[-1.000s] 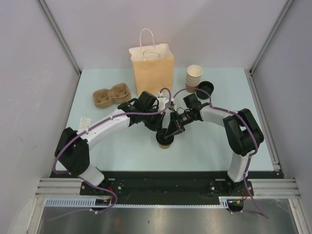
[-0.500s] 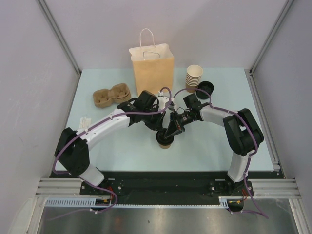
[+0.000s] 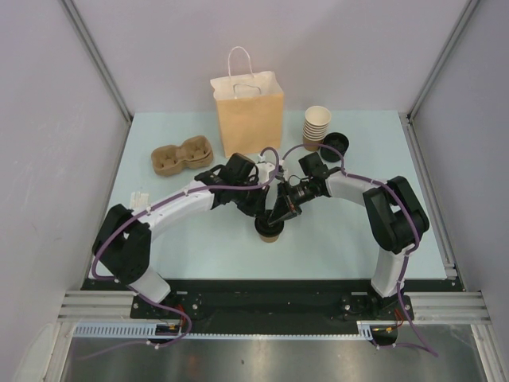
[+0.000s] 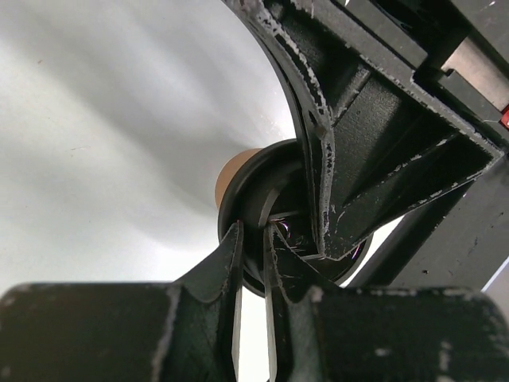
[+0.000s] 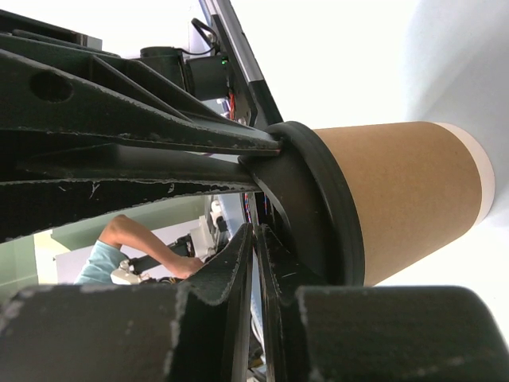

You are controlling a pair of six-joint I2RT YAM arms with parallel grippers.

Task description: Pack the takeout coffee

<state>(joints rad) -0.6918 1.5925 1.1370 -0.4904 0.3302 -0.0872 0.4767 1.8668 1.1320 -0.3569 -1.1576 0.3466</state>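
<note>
A tan paper bag point(image 3: 248, 115) with white handles stands upright at twelve o'clock on the pale table point(image 3: 334, 247). A stack of lidless cups point(image 3: 316, 127) sits at one o'clock (a loose black lid point(image 3: 335, 145) just beside it). A pulp cup carrier point(image 3: 181, 154) lies at ten.

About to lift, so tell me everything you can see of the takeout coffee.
The takeout coffee is a small brown kraft-paper cup with a pale bottom band and a round black plastic lid pressed on. It stands upright on the table, in front of the paper bag. The left gripper and right gripper both have their nearly closed fingertips at the top of the lid.
</note>
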